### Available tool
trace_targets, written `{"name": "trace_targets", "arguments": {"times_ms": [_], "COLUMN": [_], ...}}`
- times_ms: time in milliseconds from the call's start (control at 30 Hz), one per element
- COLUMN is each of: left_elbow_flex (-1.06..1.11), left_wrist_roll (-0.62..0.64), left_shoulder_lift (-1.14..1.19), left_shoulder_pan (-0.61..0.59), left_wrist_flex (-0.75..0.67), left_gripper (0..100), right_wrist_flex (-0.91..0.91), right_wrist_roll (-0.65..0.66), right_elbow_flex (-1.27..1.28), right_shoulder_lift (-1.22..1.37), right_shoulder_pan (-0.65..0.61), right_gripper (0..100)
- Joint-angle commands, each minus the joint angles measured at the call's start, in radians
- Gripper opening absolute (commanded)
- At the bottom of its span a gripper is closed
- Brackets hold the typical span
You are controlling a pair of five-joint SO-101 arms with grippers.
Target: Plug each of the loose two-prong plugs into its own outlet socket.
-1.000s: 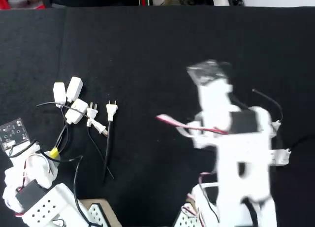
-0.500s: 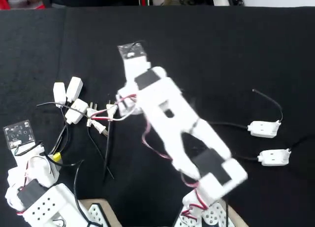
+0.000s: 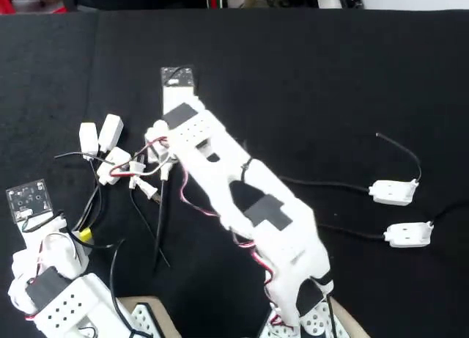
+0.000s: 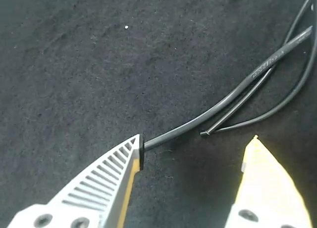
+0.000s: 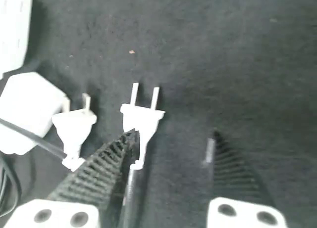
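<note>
The black desk runs back to a straight far edge, with room clutter beyond it. Its far half and the middle stretch toward the right are bare, so there is wide open room there. The near left corner is crowded by cords and the left arm.

A white plug lies flat on the desk left of centre. It has two thin metal prongs pointing toward the far edge, a flat flared body, and a narrow neck that runs into a black cord. The right gripper hangs over it with its fingers spread apart and nothing held. One fingertip sits right at the plug's neck and the other stands off over bare desk. Whether that fingertip touches the plug I cannot tell.

A second plug, of similar shape, lies just beside the first, farther left. It is close to a cluster of three white blocks. The right arm lies diagonally from the near edge across the middle to this spot.

Two sockets lie well apart from the plugs on the right side, one nearer than the other. Each trails a black cord toward the middle.

The left gripper is over the near left corner, fingers wide apart and empty. Thin cords lie on the desk under it, and one passes behind a fingertip.
</note>
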Motion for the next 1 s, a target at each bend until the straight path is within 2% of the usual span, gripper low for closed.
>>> {"name": "trace_targets", "arguments": {"times_ms": [0, 200, 433, 500, 633, 700, 767, 967], "left_elbow_flex": [-0.004, -0.004, -0.002, -0.002, -0.002, -0.002, -0.007, -0.07], "left_wrist_roll": [-0.011, -0.011, -0.011, -0.011, -0.011, -0.011, -0.011, -0.006], "left_shoulder_lift": [0.003, 0.003, 0.003, 0.003, 0.003, 0.003, 0.003, 0.003], "left_shoulder_pan": [-0.005, -0.005, -0.004, -0.004, -0.004, -0.002, -0.002, 0.035], "left_wrist_flex": [-0.018, -0.018, -0.018, -0.018, -0.018, -0.018, -0.017, -0.009], "left_gripper": [32, 32, 32, 32, 32, 32, 32, 32], "right_wrist_flex": [-0.014, 0.009, 0.203, 0.252, 0.381, 0.468, 0.546, 0.563], "right_wrist_roll": [-0.014, -0.011, 0.064, 0.068, 0.124, 0.14, 0.144, 0.221], "right_elbow_flex": [-0.088, -0.203, -0.492, -0.582, -0.773, -0.877, -0.983, -1.029], "right_shoulder_lift": [0.035, 0.171, 0.36, 0.421, 0.527, 0.567, 0.599, 0.582], "right_shoulder_pan": [-0.038, -0.051, -0.055, -0.054, -0.051, -0.037, -0.012, 0.106], "right_gripper": [24.3, 24.5, 24.2, 19.5, 0.5, 3.8, 1.3, 1.1]}}
